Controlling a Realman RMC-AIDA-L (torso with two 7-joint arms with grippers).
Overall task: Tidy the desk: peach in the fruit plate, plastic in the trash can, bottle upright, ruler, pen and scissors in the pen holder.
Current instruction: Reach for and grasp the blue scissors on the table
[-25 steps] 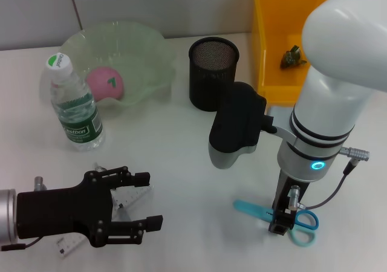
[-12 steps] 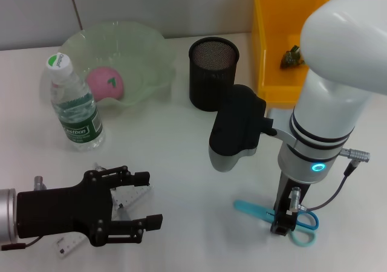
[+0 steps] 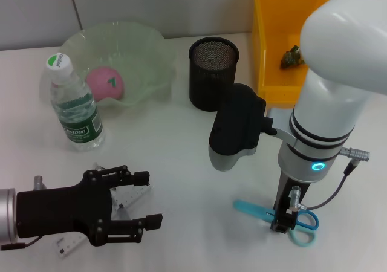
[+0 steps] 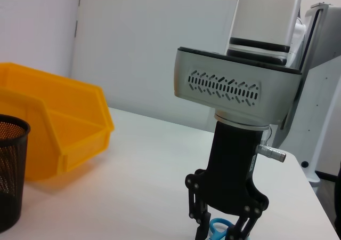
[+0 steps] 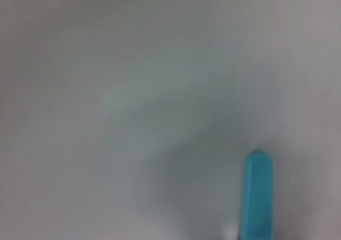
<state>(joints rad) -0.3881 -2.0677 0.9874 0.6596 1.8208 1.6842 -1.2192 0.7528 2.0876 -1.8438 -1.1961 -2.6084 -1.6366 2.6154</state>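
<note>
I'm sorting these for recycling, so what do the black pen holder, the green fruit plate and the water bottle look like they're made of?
The pen holder looks like black metal mesh, matte, with a fine woven grid on its wall. The fruit plate seems translucent pale green plastic or glass with a wavy rim; the look leaves it open. The water bottle appears clear thin plastic, ribbed, with a white cap.
</note>
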